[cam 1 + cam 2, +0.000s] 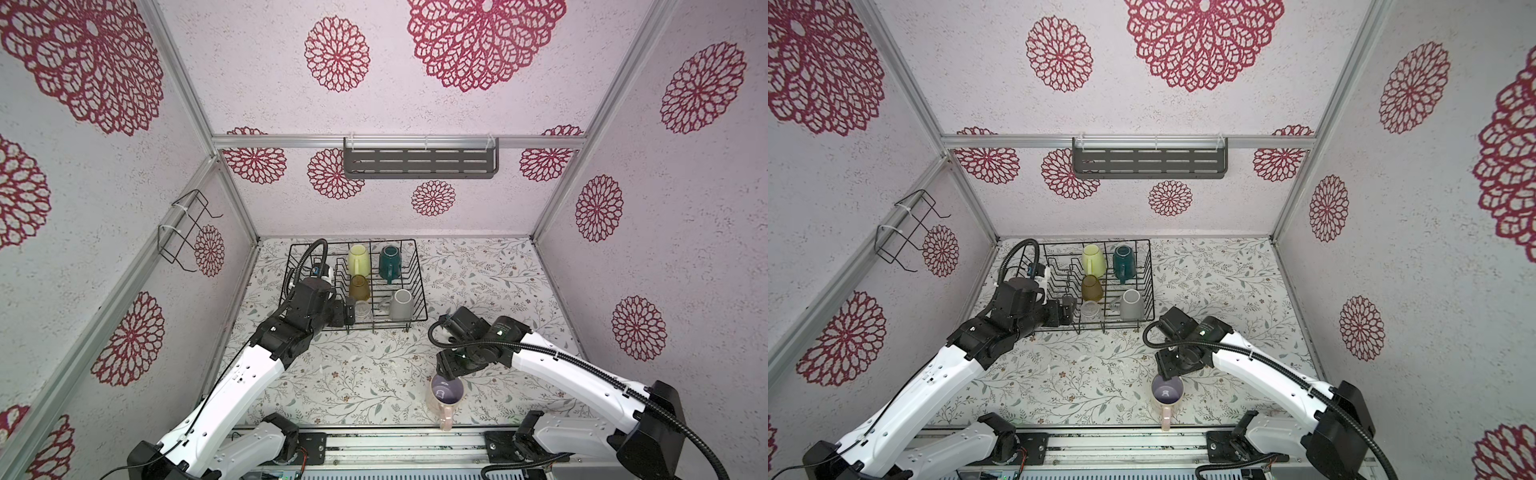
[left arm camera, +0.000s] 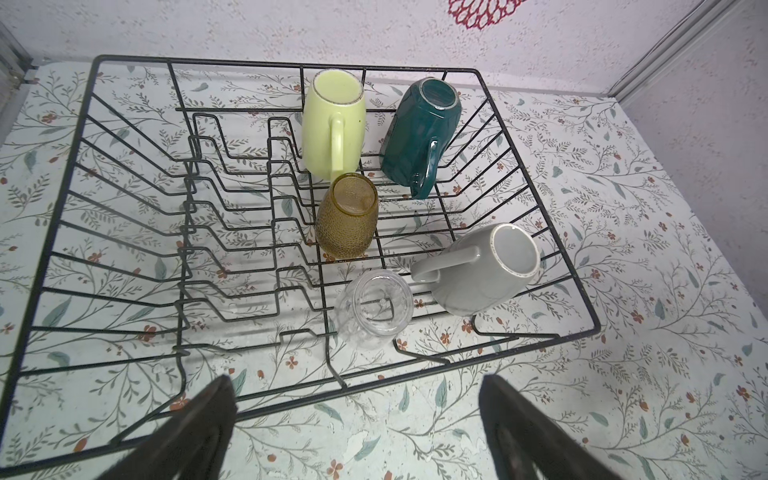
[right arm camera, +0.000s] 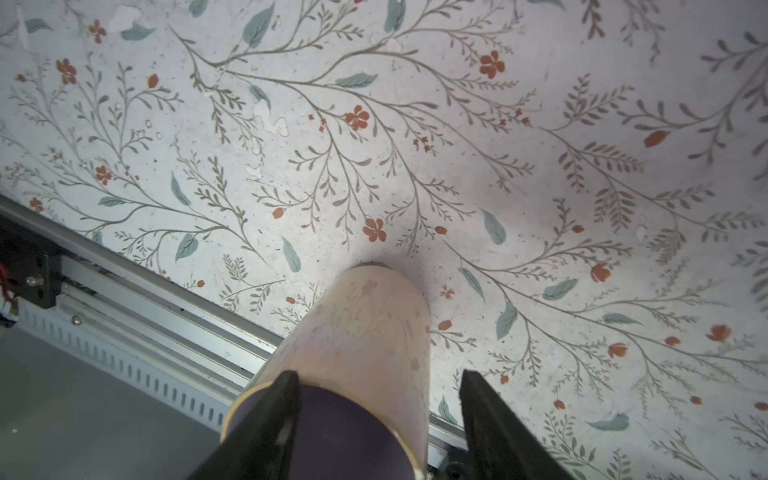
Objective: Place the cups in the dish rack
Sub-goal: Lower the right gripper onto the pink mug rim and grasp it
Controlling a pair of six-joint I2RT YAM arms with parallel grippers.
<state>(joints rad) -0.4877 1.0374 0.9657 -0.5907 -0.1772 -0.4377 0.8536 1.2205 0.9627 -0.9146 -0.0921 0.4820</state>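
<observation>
While left gripper (image 2: pixel 356 380) jaws gape empty with the dish rack (image 2: pixel 249 62) just ahead, right gripper (image 3: pixel 378 374) jaws stand half-open astride the wall of the pink mug (image 3: pixel 361 328).

right tool (image 3: pixel 379 374) | straddles rim | pink mug (image 3: pixel 357 324) | upright on floral table (image 3: pixel 540 166)

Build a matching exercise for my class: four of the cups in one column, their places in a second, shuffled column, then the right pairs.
Cups
1. pink mug
2. grey mug
3. dark teal mug
4. clear glass

Places
A. far end of the dish rack, beside the yellow-green mug
B. on the table outside the rack, right gripper straddling its rim
C. in the rack, just nearer than the amber tumbler
D. rack's near right corner

Pairs: 1-B, 2-D, 3-A, 4-C
</observation>
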